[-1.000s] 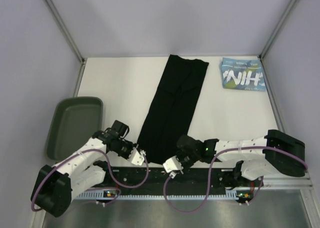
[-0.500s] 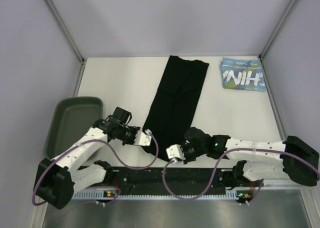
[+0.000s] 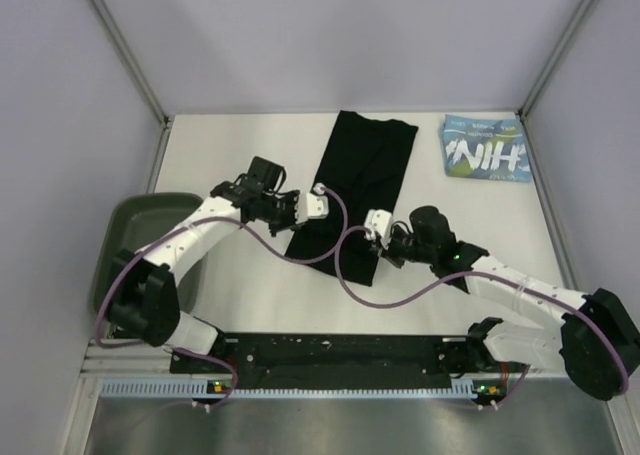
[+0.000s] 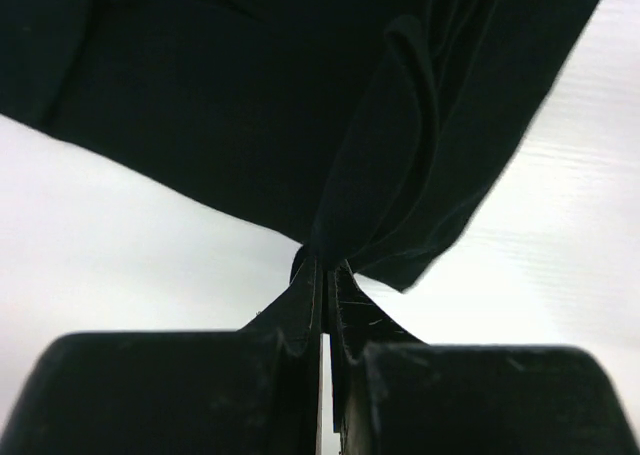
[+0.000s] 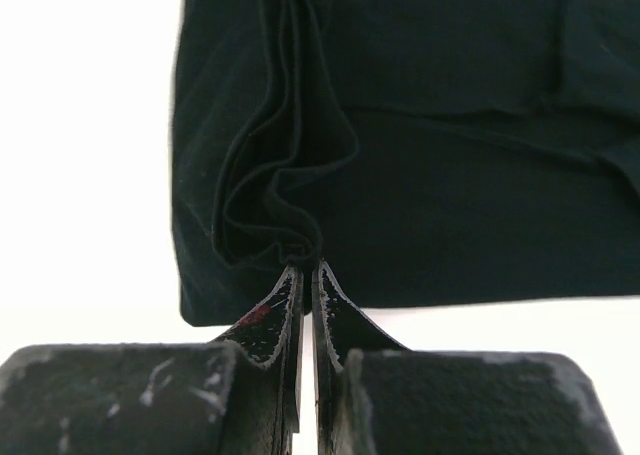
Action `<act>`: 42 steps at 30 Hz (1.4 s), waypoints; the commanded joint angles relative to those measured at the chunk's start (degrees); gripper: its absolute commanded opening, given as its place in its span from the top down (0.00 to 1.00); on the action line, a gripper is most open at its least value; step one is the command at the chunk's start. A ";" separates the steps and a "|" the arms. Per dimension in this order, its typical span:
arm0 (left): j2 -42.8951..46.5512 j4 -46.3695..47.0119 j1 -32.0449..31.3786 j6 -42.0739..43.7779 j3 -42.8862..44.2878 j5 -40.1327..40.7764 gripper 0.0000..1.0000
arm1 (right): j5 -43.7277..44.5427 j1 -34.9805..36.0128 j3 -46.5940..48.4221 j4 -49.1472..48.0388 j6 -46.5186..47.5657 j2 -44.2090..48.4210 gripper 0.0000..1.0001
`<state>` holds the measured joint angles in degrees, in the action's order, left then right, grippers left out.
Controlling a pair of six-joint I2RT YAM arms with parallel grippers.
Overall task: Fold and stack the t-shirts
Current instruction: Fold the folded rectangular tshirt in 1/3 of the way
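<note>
Nearest the arm bases, the black t-shirt (image 3: 335, 260) bends back on itself in a loose loop on the counter (image 3: 230, 155). Off to the left sits the dark green tray (image 3: 150, 200), which plays no part here.

Just above that loop, both claws pinch the shirt's near edge. The left claw (image 4: 322, 265) is clenched on a bunched corner of black cloth, which hangs from its tips in soft pleats. The right claw (image 5: 305, 265) is likewise clamped on a gathered fold at the other corner. In the top view the two sit side by side over the middle of the shirt, with the cloth raised between them.

Beyond them the rest of the black shirt lies flat as a long strip, reaching to the far edge of the counter. At the far right corner, well apart from it, the light blue t-shirt (image 3: 486, 161) rests already folded into a small rectangle, its white letters facing up.

My judgement is that the lengthwise fold of the black shirt is under way. The next move calls for carrying both corners evenly toward the far hem, keeping them level so the edge lands square, then letting go.
</note>
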<state>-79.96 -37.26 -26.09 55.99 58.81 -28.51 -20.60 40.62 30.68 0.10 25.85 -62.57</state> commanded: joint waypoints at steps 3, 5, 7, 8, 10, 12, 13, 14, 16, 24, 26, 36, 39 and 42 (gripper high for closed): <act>-10.99 2.19 -0.11 -6.67 13.33 4.42 1.00 | -1.28 -9.49 6.41 -6.07 -0.36 -5.98 1.00; -14.07 2.10 -0.02 -7.29 17.37 5.66 1.00 | -2.07 -11.87 7.46 -7.12 0.17 -7.74 1.00; -17.40 1.84 -0.11 -7.21 20.72 6.27 1.00 | -2.77 -13.54 8.52 -7.83 0.61 -9.76 1.00; -18.55 1.57 -0.02 -7.29 22.21 6.45 1.00 | -3.30 -14.16 9.13 -8.09 0.61 -11.07 1.00; -21.19 1.14 -0.11 -7.47 24.94 7.68 1.00 | -3.57 -15.13 10.54 -8.18 0.61 -13.79 1.00; -24.08 0.00 -0.02 -7.91 27.93 9.08 1.00 | -3.13 -16.18 11.33 -8.88 0.35 -15.47 1.00; -25.14 -0.18 -0.10 -8.08 29.16 9.70 1.00 | -3.13 -16.88 11.34 -9.67 -0.18 -15.92 1.00; -26.55 -0.19 -0.02 -8.35 30.13 9.88 1.00 | -3.30 -17.50 11.51 -10.46 -0.44 -16.70 1.00; -28.48 0.60 -0.10 -9.05 31.71 10.05 1.00 | -3.40 -18.47 12.56 -10.47 -0.45 -18.55 1.00; -34.73 3.85 -0.11 -11.60 36.90 12.69 1.00 | -2.17 -20.49 19.23 -8.11 0.08 -26.90 1.00; -35.78 4.12 -0.19 -12.04 37.96 12.43 1.00 | -0.68 -20.93 20.47 -6.69 -0.62 -28.22 1.00; -40.53 7.11 -0.19 -12.66 40.77 16.12 1.00 | 0.56 -21.99 24.34 -3.53 2.80 -33.23 1.00; -41.32 7.63 -0.72 -12.04 41.21 17.16 1.00 | 1.61 -21.99 25.31 -2.91 2.72 -34.20 1.00; -42.11 8.69 -1.07 -11.87 41.30 19.72 1.00 | 3.98 -21.99 26.54 -1.60 2.54 -34.90 1.00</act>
<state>-121.16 -32.77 -26.63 43.99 97.54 -12.29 -19.27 19.25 53.41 -2.31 27.68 -96.71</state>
